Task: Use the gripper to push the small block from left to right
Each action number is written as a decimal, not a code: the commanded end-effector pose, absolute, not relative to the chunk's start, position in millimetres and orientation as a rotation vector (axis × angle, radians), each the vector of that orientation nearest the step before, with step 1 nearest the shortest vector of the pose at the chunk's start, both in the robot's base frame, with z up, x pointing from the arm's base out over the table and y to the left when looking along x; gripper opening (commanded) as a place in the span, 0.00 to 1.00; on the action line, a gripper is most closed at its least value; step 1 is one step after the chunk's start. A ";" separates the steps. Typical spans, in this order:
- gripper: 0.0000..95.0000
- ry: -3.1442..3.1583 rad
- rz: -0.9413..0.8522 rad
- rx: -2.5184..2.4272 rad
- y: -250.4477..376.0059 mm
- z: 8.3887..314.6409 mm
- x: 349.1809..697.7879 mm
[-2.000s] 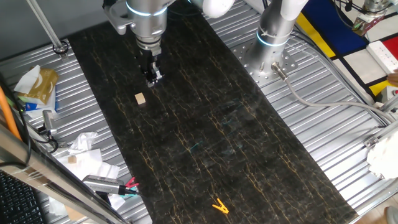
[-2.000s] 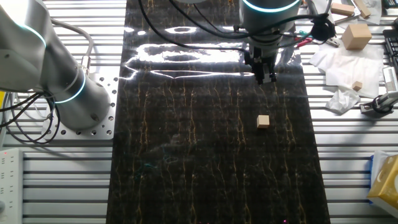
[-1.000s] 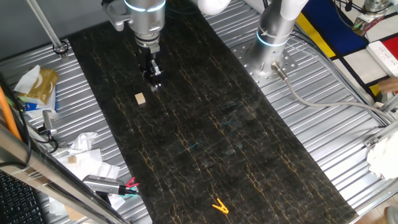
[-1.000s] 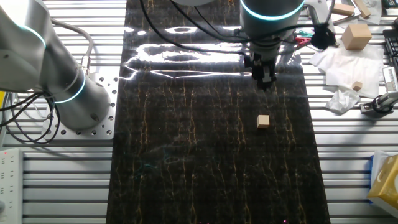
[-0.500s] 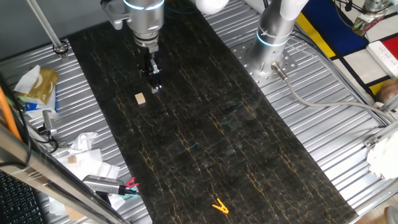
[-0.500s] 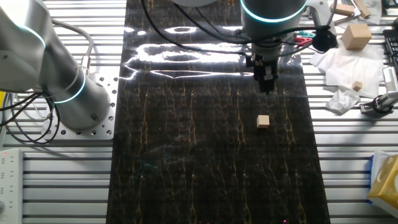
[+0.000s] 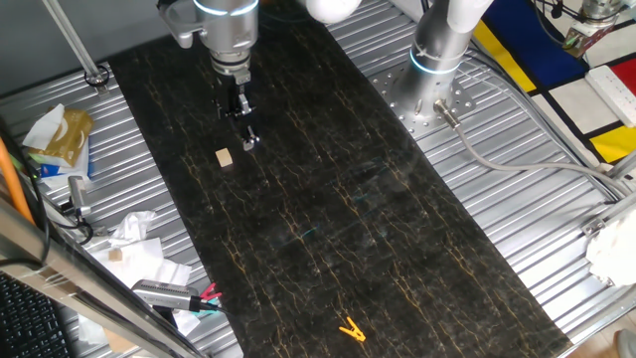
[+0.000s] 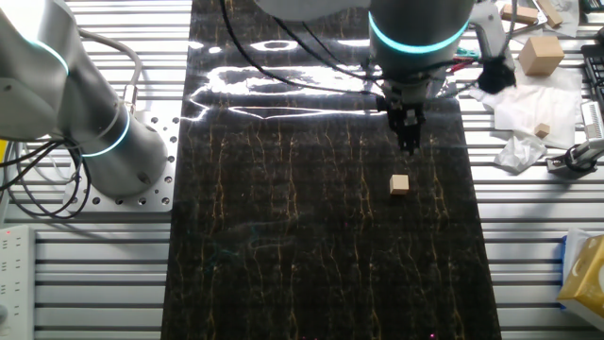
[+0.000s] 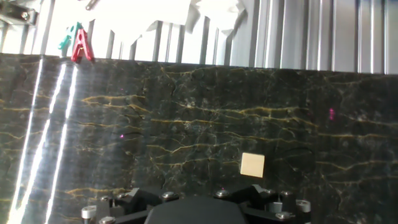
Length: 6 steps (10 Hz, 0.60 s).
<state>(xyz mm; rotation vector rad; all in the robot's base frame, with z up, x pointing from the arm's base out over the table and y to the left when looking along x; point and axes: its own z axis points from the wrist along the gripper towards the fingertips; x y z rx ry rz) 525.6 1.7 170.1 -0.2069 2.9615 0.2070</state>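
The small block is a pale tan wooden cube lying on the dark marbled mat. It also shows in the other fixed view and in the hand view. My gripper hangs from the silver arm with the teal ring, its narrow fingers wide open and empty. Its tip is a short way beyond the block and apart from it, as the other fixed view also shows. The hand view shows the hand's black body at the bottom edge, with the spread fingers on both sides of it.
A yellow-orange clip lies at the mat's near end. A second arm's base stands beside the mat. Crumpled paper and tools lie left of the mat. Wooden blocks and tissue lie off the mat. A red clip sits by the mat's edge.
The gripper has risen slightly and opened over the last two seconds. The block has not moved.
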 end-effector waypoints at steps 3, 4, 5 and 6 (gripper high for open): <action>1.00 2.957 0.215 -0.239 -0.6 163.1 531.4; 1.00 2.961 0.224 -0.279 -2.0 157.9 533.4; 1.00 2.973 0.225 -0.283 -2.9 154.2 535.5; 1.00 2.978 0.224 -0.272 -3.1 152.7 537.3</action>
